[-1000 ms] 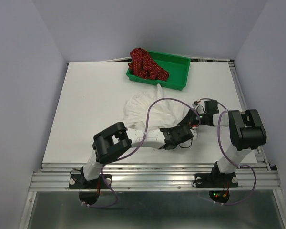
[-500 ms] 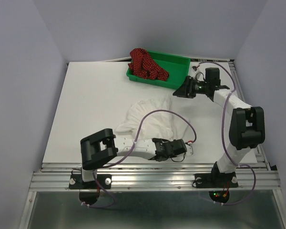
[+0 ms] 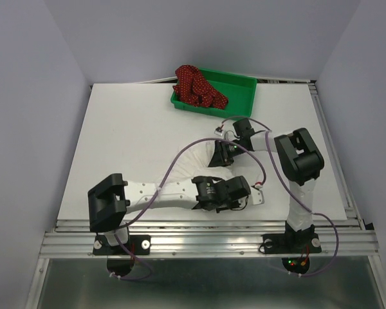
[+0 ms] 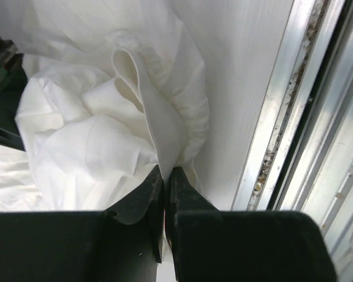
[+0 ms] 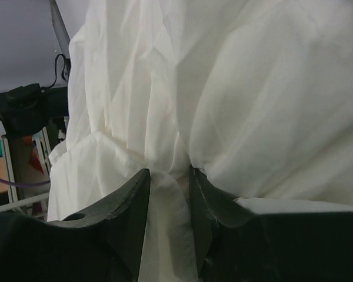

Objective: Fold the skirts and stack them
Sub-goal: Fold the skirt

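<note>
Two skirts from above: white skirt (image 3: 194, 164) bunched on the near half of the table (image 3: 128, 141), largely hidden under both arms; dark red skirt (image 3: 196, 87) heaped in the left end of the green tray (image 3: 239, 96) at the far edge, well apart from the white one, spilling over the tray's left rim; left gripper (image 3: 256, 197) raised at the near side of the white cloth, close to the table's front edge; right gripper (image 3: 215, 156) at the far side of the same cloth; state of either hard to read from this height.

From the left wrist: left gripper (image 4: 166, 171) pinched almost fully together on a thin fold of the white skirt (image 4: 106, 135); fold rising from the tips into a curled ruffle; rest of the cloth crumpled to the left; bare table (image 4: 241, 70) and aluminium rail (image 4: 294, 117) to the right.

From the right wrist: right gripper (image 5: 167, 176) partway closed, a gather of the white skirt (image 5: 253, 106) filling the gap and touching both fingers (image 5: 126, 205); firm clamp or loose contact, cannot tell; cloth spread in broad folds across nearly the whole view.
</note>
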Motion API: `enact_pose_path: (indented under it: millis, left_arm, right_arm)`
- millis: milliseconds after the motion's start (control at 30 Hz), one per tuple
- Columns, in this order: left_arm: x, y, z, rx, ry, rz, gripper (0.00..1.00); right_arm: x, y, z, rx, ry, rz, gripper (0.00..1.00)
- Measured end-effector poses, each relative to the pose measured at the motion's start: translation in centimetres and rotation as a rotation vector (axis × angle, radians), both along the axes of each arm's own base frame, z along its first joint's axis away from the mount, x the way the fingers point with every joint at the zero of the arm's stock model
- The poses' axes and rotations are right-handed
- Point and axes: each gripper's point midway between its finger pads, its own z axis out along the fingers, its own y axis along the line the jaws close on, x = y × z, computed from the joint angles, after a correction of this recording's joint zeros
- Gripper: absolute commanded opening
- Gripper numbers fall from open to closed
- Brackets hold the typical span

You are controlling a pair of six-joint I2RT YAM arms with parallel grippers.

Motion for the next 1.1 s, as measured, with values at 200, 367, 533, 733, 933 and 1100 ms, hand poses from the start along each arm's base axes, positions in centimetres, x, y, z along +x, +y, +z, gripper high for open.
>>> enact_pose_path:
  millis: [200, 367, 533, 733, 933, 1100]
  left_arm:
    - [1.5, -1.2, 5.2, -0.079, -0.007, -0.016, 0.0]
    - [4.9, 0.3, 6.8, -0.09, -0.013, 0.01, 0.0]
    - [9.1, 2.5, 6.6, -0.098, 0.019, 0.026, 0.0]
    - [8.8, 3.3, 4.1, -0.094, 0.082, -0.067, 0.0]
    - [5.3, 3.0, 2.6, -0.1, 0.171, -0.178, 0.0]
    - [3.0, 2.8, 3.8, -0.143, 0.183, -0.247, 0.0]
  right_arm:
    - [-1.8, -0.6, -0.5, 0.021, 0.001, 0.065, 0.31]
    - [-4.2, -1.5, -0.5, 0.028, 0.0, 0.13, 0.27]
    - [-6.0, -2.2, -0.5, 0.03, 0.003, 0.186, 0.28]
    - [-5.8, -2.4, 0.3, 0.003, 0.012, 0.204, 0.42]
    - [-0.5, -1.4, 3.0, -0.064, -0.167, 0.179, 0.53]
    - [3.7, -0.3, 6.5, -0.071, -0.293, 0.135, 0.56]
